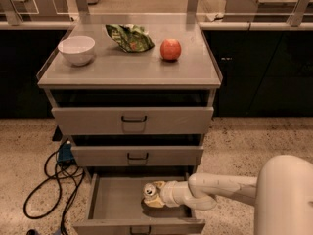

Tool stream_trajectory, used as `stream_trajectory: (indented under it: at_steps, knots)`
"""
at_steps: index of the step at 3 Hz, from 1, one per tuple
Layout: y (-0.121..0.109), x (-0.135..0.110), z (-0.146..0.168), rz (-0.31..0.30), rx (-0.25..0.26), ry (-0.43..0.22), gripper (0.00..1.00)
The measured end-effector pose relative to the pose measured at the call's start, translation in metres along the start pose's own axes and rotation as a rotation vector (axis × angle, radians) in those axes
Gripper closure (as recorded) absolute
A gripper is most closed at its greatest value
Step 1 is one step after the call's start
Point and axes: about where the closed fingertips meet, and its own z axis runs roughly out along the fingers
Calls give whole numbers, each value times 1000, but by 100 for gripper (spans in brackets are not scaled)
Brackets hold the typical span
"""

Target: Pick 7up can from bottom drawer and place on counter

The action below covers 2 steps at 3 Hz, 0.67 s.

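**Gripper closed on the can inside the open bottom drawer**

The bottom drawer point(115, 205) is pulled out toward 6 o'clock, its grey floor bare on the 9 o'clock side. The 7up can point(149, 190) is inside it, a little to the 3 o'clock side of the middle, with its shiny top and pull tab tipped toward the camera. The gripper point(152, 198) reaches in from 3 o'clock at the end of the white arm point(222, 189). Its pale fingers point(155, 202) are narrowed around the can's side, holding it low in the drawer. I cannot tell whether the can's base touches the drawer floor.

Above, the middle drawer point(137, 156) and the top drawer point(133, 120) are pushed in. On the counter point(127, 68) a white bowl point(76, 49) sits at 9 o'clock, and a crumpled green snack bag point(129, 37) lies toward 12 o'clock. An orange-red fruit point(170, 49) is just beside the bag, on its 3 o'clock side. A black cable point(48, 181) loops over the speckled floor point(244, 141) at 9 o'clock from the cabinet.
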Motion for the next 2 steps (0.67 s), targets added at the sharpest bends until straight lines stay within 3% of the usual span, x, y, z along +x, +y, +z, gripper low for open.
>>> stream_trajectory:
  at_steps: [2]
  knots:
    - [61,-84,-104,-68,-36,-23,100]
